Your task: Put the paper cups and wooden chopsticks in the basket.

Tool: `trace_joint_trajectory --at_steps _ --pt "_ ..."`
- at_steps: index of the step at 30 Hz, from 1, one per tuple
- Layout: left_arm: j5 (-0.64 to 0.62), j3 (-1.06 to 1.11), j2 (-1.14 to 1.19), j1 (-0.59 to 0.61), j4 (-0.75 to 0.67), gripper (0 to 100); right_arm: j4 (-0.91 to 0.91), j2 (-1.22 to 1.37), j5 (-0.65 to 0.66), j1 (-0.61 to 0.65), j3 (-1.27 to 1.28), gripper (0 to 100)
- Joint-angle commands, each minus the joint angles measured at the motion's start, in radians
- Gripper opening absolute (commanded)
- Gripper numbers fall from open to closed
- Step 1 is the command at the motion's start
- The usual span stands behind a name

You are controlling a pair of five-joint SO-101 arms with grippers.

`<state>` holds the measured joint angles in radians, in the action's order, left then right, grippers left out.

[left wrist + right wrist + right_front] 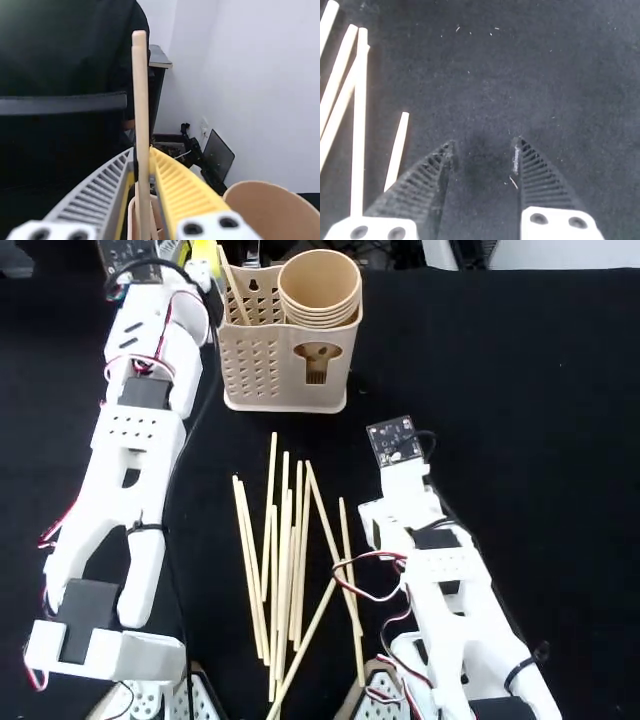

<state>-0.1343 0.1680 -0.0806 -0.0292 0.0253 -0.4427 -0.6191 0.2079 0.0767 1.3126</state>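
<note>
The left claw [143, 152] is clamped on a chopstick [140, 90] dipping into the basket [255, 365] at top centre of the high view, beside the stacked cups [320, 290], and a tilted release could flip it over the rim; the right claw [482, 145] gapes apart by the loose chopsticks [288, 560].

Beige perforated basket [262, 365], black table [530, 370]

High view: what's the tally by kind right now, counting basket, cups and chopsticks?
Basket: 1
Paper cups: about 5, nested in the basket
Loose chopsticks: about 10, overlapping, so the count is rough
Held chopstick: 1, in the left gripper
Total: about 17
</note>
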Motion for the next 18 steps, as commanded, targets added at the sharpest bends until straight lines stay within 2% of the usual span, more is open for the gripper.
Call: trace_joint_trajectory --at_steps 1,3,10,18 --pt "-0.008 -0.007 -0.009 -0.007 -0.018 10 0.020 -0.019 0.000 0.009 -0.005 19.1" --pt "-0.008 0.001 -0.009 -0.008 -0.018 14 0.020 -0.019 0.000 0.009 -0.005 19.1" --pt "-0.008 0.004 -0.031 -0.008 -0.011 14 0.021 -0.019 0.002 0.009 -0.005 19.1" --pt "-0.002 0.019 -0.330 -0.008 0.370 14 0.021 -0.019 0.000 0.009 -0.005 19.1"
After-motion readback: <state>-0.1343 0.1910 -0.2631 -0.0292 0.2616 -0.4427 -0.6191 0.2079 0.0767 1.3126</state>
